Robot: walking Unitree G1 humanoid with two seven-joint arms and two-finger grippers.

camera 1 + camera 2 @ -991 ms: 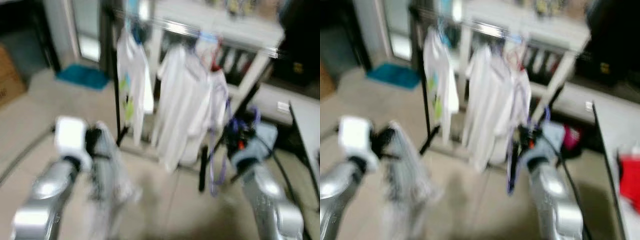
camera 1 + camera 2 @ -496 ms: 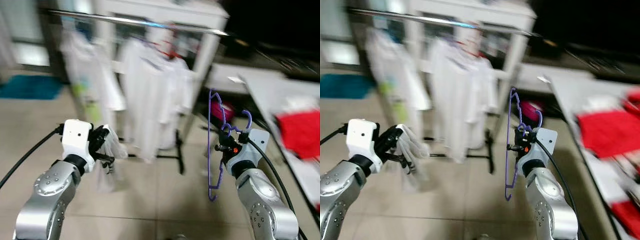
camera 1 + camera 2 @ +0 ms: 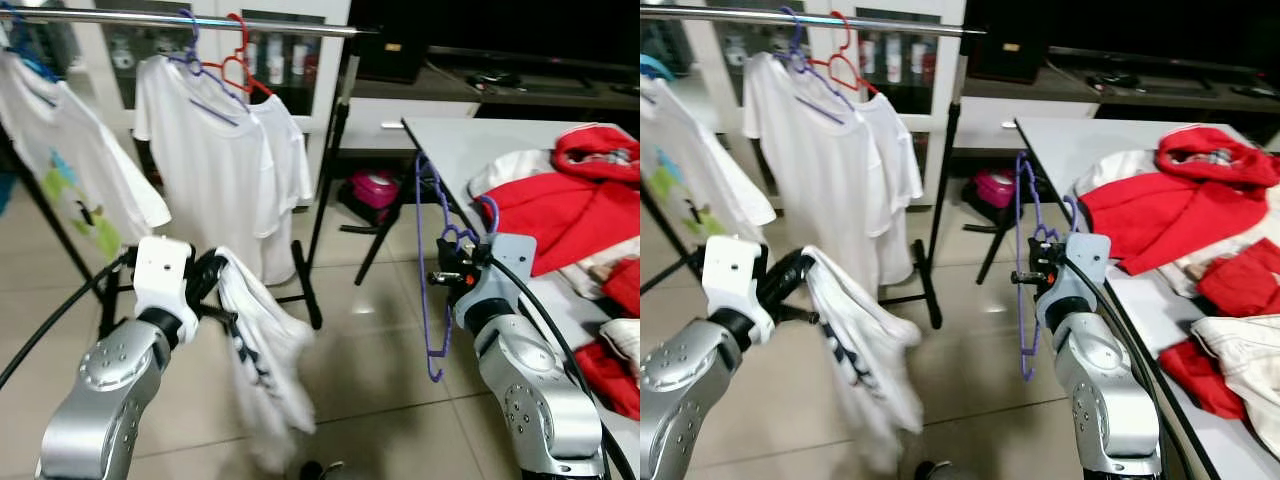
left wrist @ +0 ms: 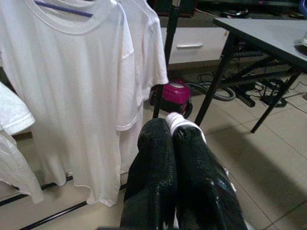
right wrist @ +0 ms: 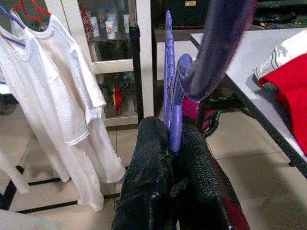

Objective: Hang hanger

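Observation:
A thin purple hanger [image 3: 424, 270] hangs upright in front of me, and my right gripper [image 3: 447, 272] is shut on it just below the hook; the right wrist view has the purple hanger [image 5: 169, 81] pinched between the black fingers [image 5: 153, 158]. At lower left my left gripper [image 3: 210, 290] is shut on a white garment [image 3: 262, 360] that droops toward the floor. A fold of this white garment [image 4: 181, 122] peeks out between the left fingers [image 4: 156, 163]. The metal clothes rail [image 3: 180, 20] crosses the top left, beyond both grippers, carrying white T-shirts [image 3: 215, 170] on hangers.
A grey table [image 3: 450, 140] stands at the right with red clothes [image 3: 560, 200] heaped on it. The rack's black post [image 3: 325, 200] and foot stand between the rail and the table. A pink object [image 3: 375, 188] lies on the floor between the rack and the table. A printed T-shirt [image 3: 60, 170] hangs at far left.
The whole picture has swung and sharpened as the camera turned, so the table now shows at right. Both grippers keep their holds; the white garment now hangs lower.

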